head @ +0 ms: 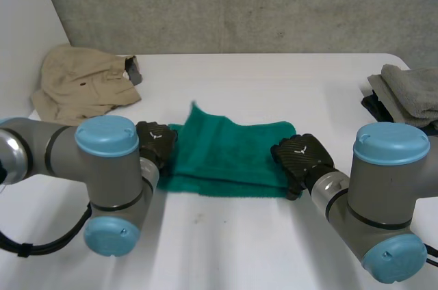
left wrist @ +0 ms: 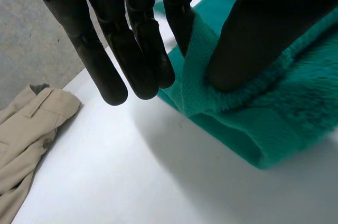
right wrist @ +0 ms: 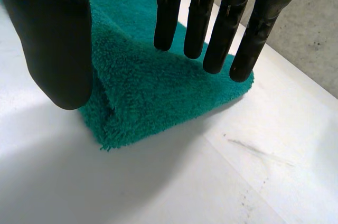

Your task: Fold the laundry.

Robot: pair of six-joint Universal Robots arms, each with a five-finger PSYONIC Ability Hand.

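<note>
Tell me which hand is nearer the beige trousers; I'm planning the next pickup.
Left. The left hand is at the end of the green towel nearest the beige trousers; the right hand is at its opposite end.

Legible markings: none.
A small white emblem sits on the back of the left hand (head: 156,141) and of the right hand (head: 302,155), too small to read; the green towel (head: 229,156) bears no lettering.

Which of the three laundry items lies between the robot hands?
The green terry towel, mid-table; the beige trousers and grey folded cloth lie at the far corners.
</note>
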